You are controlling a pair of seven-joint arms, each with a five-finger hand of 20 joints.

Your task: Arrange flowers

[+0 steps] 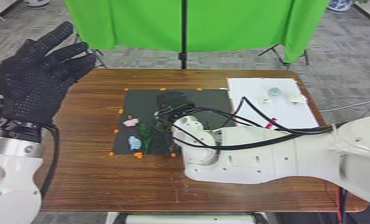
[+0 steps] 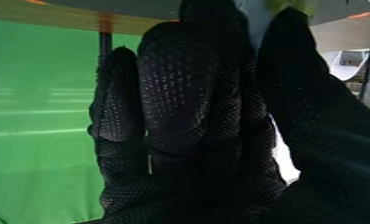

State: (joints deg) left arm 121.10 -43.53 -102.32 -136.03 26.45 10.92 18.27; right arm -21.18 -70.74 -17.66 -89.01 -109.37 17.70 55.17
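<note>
One piece is in your right hand: in the wrist view, thumb and fingers come together at the tips around a pale piece, with something yellow-green just beside it. I take it for part of a flower, and the step in hand as placing it among the others. Hold that pinch firm but light, since petals will likely crush or twist if you squeeze. Lower straight down over the dark mat, then open the thumb first so nothing drags.

Mind your wrist and the loose cables; they could sweep the neighbours. On the mat, to the left of that hand, lie a pink flower, a pale blue flower and green foliage, close together. Farther right, on the white sheet, are a bluish piece and a white flower. Your left hand is raised over the table's left side, fingers spread; leave it clear.
</note>
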